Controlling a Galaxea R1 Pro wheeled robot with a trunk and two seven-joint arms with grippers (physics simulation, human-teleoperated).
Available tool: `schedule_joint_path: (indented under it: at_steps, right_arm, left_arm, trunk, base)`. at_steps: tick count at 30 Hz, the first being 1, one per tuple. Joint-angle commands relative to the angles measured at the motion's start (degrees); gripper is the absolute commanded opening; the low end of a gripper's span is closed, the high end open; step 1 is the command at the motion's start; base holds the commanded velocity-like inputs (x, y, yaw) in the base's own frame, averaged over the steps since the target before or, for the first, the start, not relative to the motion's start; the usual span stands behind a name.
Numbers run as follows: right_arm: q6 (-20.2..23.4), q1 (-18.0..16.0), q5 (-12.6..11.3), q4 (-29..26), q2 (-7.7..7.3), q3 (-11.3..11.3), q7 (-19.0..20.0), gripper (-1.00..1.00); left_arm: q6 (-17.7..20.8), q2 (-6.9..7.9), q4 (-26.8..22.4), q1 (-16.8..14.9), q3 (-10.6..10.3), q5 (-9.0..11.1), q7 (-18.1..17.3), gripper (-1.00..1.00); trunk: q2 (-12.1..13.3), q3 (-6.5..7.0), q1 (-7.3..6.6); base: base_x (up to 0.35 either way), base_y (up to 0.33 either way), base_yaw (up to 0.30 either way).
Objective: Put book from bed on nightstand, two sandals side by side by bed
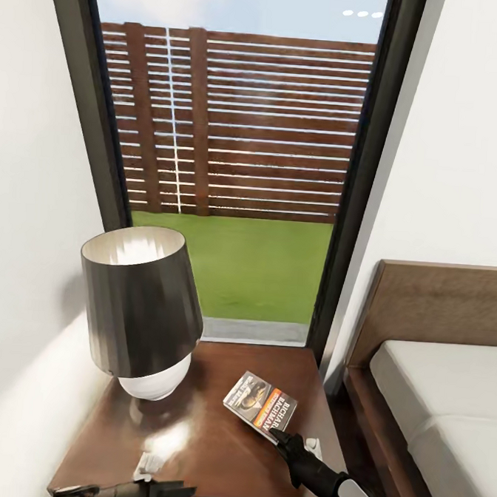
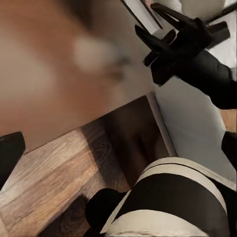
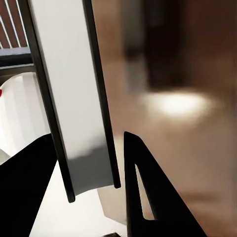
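Observation:
The book (image 1: 260, 405), a thin paperback with an orange title band, lies tilted low over the nightstand (image 1: 212, 453), right of the middle. My right gripper (image 1: 278, 437) is shut on its near corner. In the right wrist view the book (image 3: 74, 98) stands edge-on between the two fingers of that gripper (image 3: 88, 136). I cannot tell whether the book touches the wood. My left gripper (image 1: 176, 489) hovers at the nightstand's front left edge. Its fingers (image 2: 10, 153) are spread wide with nothing between them. The bed (image 1: 445, 410) is on the right. The two sandals are out of view.
A lamp (image 1: 140, 308) with a black shade and white base takes up the nightstand's left back part. Behind it is a tall dark-framed window (image 1: 239, 166), and a white wall runs along the left. The bed's dark headboard (image 1: 437, 306) rises close to the nightstand's right side.

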Motion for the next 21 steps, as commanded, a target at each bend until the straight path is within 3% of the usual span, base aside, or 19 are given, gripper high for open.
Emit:
schedule_joint_path:
  at_steps: [1, 3, 5, 8, 10, 11, 19, 21]
  right_arm:
    - [0.27, -0.04, -0.58, 0.01, -0.04, 0.34, 0.02, -1.00]
    - [0.27, -0.04, -0.58, 0.01, -0.04, 0.34, 0.00, -1.00]
    - [0.27, -0.04, -0.58, 0.01, 0.00, 0.34, -0.01, -1.00]
    - [0.27, -0.04, -0.58, 0.01, 0.01, 0.34, -0.01, -1.00]
    - [0.27, -0.04, -0.58, 0.01, 0.04, 0.36, -0.08, -1.00]
    - [0.27, -0.04, -0.58, 0.01, 0.04, 0.35, -0.08, -1.00]
    - [0.27, -0.04, -0.58, 0.01, 0.05, 0.36, -0.10, -1.00]
    - [0.27, -0.04, -0.58, 0.01, 0.03, 0.34, -0.10, -1.00]
  left_arm:
    - [0.63, 0.48, -0.12, -0.02, 0.09, 0.14, -1.57, 1.00]
    - [1.00, 1.57, -1.29, -0.02, 0.27, 0.17, -5.06, 1.00]
    - [2.61, 2.12, -3.88, -0.02, 0.33, 0.18, -6.40, 1.00]
    - [8.88, 2.75, -9.69, -0.02, 0.39, 0.14, -7.03, 1.00]
    - [13.72, 2.77, -16.58, -0.15, 0.38, 0.17, -7.14, 1.00]
    - [14.27, 2.70, -18.03, -0.21, 0.35, 0.16, -7.15, 1.00]
    - [18.29, 2.45, -21.21, -1.35, 0.28, 0.36, -7.14, 1.00]
    - [18.63, 1.51, -22.14, -1.63, 0.22, 0.37, -7.09, 1.00]
  trunk:
    - [-0.02, -0.05, -0.01]
    - [-0.02, -0.05, -0.01]
    - [-0.02, -0.05, -0.01]
    - [-0.02, -0.05, -0.01]
    - [-0.02, -0.05, -0.01]
    - [-0.02, -0.05, -0.01]
    - [-0.02, -0.05, -0.01]
    - [-0.82, -0.41, 0.43]
  base:
    - [0.000, 0.000, 0.000]
    - [0.000, 0.000, 0.000]
    - [0.000, 0.000, 0.000]
    - [0.000, 0.000, 0.000]
    - [0.000, 0.000, 0.000]
    - [0.000, 0.000, 0.000]
    - [0.000, 0.000, 0.000]
    - [0.000, 0.000, 0.000]
